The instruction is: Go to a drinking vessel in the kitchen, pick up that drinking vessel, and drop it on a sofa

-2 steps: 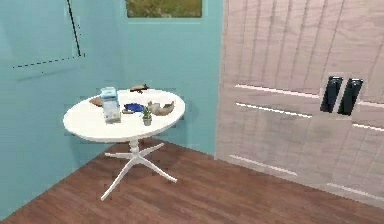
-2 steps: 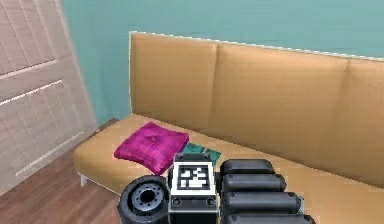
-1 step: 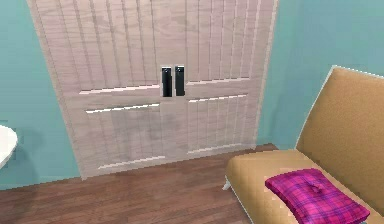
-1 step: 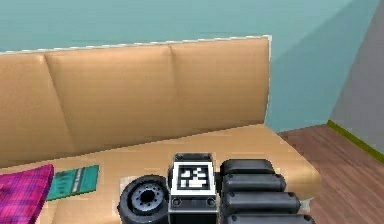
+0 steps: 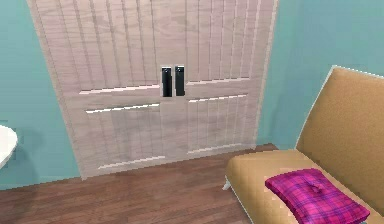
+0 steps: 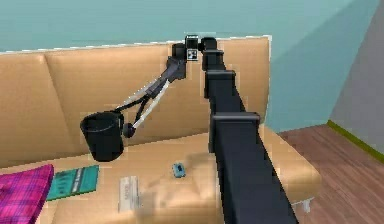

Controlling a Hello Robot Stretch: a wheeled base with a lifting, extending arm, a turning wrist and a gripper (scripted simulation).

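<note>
One black cup (image 6: 103, 137) held at the far end of the gripper (image 6: 128, 126), hanging clear above the seat of the tan sofa (image 6: 60, 80), in front of its backrest. Below on the seat, from the arm side view's left: magenta cushion (image 6: 20, 195), teal book (image 6: 75, 182), pale flat thing (image 6: 128, 192), small teal object (image 6: 178, 169). Ahead in the forward view, pale double doors (image 5: 150, 90) set in a teal wall (image 5: 320, 40), sofa end and cushion at the right.
</note>
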